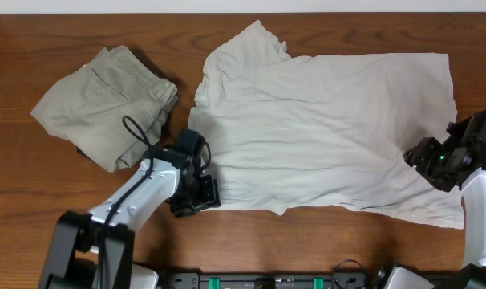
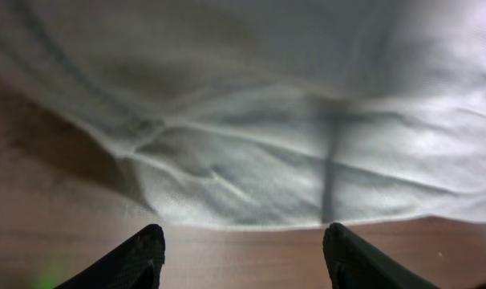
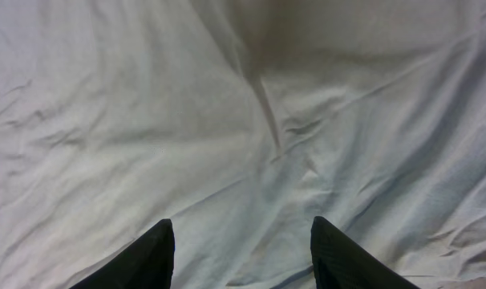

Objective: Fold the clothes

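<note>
My left fingers (image 2: 143, 255) stand apart and empty over bare tabletop (image 2: 243, 253), just short of the shirt's (image 1: 331, 136) 7 o'clock edge. My right fingers (image 3: 159, 253) gape, empty, above the spread shirt's 4 o'clock part.

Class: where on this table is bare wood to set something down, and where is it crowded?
Bare wood: the strip of table in front of the T-shirt; the corner beyond the trousers. Crowded: by the left hand, between trousers and T-shirt.
</note>
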You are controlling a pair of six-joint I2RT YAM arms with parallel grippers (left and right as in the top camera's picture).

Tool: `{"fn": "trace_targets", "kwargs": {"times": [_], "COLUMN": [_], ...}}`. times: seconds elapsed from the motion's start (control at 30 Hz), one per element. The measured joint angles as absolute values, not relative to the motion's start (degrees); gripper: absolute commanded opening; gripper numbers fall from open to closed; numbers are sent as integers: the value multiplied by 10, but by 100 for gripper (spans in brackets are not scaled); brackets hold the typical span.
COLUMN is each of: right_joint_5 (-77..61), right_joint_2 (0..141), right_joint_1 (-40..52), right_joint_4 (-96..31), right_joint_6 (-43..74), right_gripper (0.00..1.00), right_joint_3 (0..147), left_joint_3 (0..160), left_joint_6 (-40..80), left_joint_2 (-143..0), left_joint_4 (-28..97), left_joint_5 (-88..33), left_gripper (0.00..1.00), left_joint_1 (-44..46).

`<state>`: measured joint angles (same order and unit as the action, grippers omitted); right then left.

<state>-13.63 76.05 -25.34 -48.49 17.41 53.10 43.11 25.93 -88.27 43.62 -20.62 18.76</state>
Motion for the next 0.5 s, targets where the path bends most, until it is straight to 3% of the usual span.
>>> {"fn": "trace_targets", "kwargs": {"times": [0.13, 0.27, 0.3, 0.5], "right_joint_5": [-136, -136, -136, -136], "right_joint_2": [761, 761, 761, 761], "right_joint_1": [-253, -253, -253, -253], "right_joint_4": [-486, -486, -486, -490], "right_joint_6": [174, 174, 174, 174], "right_gripper": [53, 52, 52, 52], "right_joint_3": [531, 531, 531, 531], "left_joint_3": [434, 438, 438, 460], "left_joint_6": [269, 274, 272, 265], "left_joint_2": [-915, -924, -925, -925], "left_joint_4": [432, 428, 428, 497], "left_joint_5": [-208, -211, -210, -211], "left_gripper": [42, 9, 6, 6], "left_joint_1": [188, 188, 188, 188]}}
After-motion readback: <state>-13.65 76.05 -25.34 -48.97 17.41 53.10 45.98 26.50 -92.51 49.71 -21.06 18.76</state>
